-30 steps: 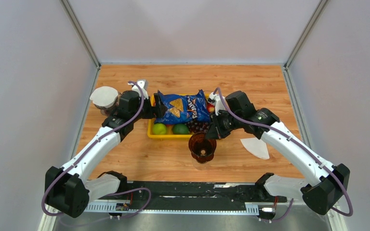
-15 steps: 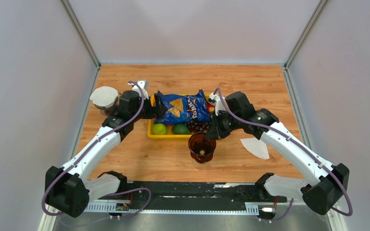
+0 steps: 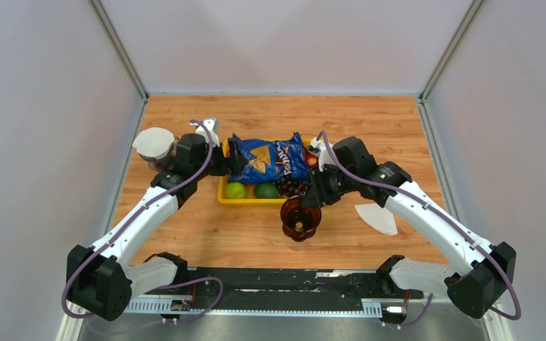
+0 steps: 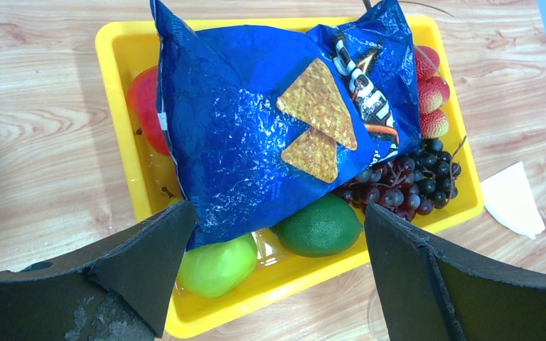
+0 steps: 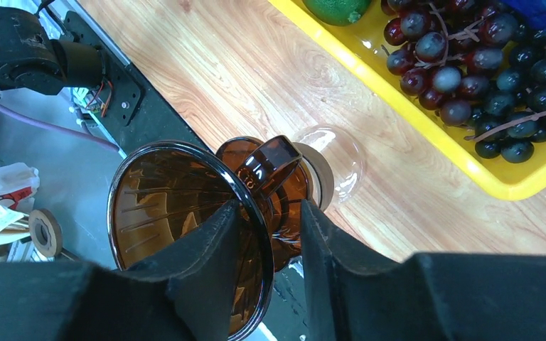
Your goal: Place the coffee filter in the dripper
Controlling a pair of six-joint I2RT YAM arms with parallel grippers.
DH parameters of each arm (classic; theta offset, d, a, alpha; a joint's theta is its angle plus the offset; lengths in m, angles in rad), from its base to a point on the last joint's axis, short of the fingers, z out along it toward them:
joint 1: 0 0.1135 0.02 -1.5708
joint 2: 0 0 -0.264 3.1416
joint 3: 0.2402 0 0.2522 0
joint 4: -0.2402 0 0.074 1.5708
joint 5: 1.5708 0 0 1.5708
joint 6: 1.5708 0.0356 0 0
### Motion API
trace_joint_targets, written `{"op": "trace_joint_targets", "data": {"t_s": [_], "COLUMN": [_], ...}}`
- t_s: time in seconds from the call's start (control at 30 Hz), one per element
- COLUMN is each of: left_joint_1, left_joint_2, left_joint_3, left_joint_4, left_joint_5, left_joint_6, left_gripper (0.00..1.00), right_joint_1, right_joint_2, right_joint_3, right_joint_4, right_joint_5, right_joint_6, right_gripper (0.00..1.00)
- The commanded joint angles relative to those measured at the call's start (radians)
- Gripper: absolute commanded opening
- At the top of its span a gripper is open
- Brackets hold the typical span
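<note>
While the wooden desk (image 3: pixel 206 234) fills the scene, its largest load is a yellow tray (image 4: pixel 117 42) at the centre, lying crosswise. Over it sprawls a blue chip bag (image 4: pixel 242 121) printed with tortilla triangles; its crumpled logo is only partly legible.

The left gripper (image 4: pixel 274 234) hangs over the tray's left end, jaws wide apart.

Between the tray and the desk's near edge is the brown dripper (image 5: pixel 178 206). The right gripper (image 5: pixel 266 234) is opening around its rim beside the handle. It has hardly moved since a second ago, and neither has the right arm. Its mouth faces up, tilted toward the near edge.

The white coffee filter (image 3: pixel 377 217) lies flat toward the right edge. Its apex points far-right and its curved edge faces the dripper.

Grapes (image 4: pixel 405 177) and a lime (image 4: pixel 320 227) show beneath the bag.
</note>
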Motion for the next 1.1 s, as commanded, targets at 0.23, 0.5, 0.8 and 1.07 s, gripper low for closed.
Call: {"op": "trace_joint_targets", "data": {"t_s": [0.23, 0.5, 0.8, 1.07], "left_joint_1": [-0.003, -0.003, -0.002, -0.003], "left_joint_2": [-0.008, -0.023, -0.023, -0.028], "left_joint_3": [0.02, 0.013, 0.014, 0.014], "left_joint_4": [0.03, 0.039, 0.04, 0.039], "left_joint_5": [0.05, 0.059, 0.063, 0.073], "left_joint_6": [-0.001, -0.001, -0.004, -0.007], "left_gripper": [1.0, 1.0, 1.0, 1.0], "right_joint_1": [0.005, 0.001, -0.258, -0.706], "right_joint_2": [-0.056, -0.117, -0.152, -0.104], "right_joint_3": [0.056, 0.122, 0.078, -0.193], "right_joint_4": [0.021, 0.018, 0.009, 0.021], "right_joint_5": [0.037, 0.289, 0.52, 0.489], "right_joint_6": [0.017, 0.05, 0.154, 0.274], "right_gripper": [0.58, 1.0, 1.0, 1.0]}}
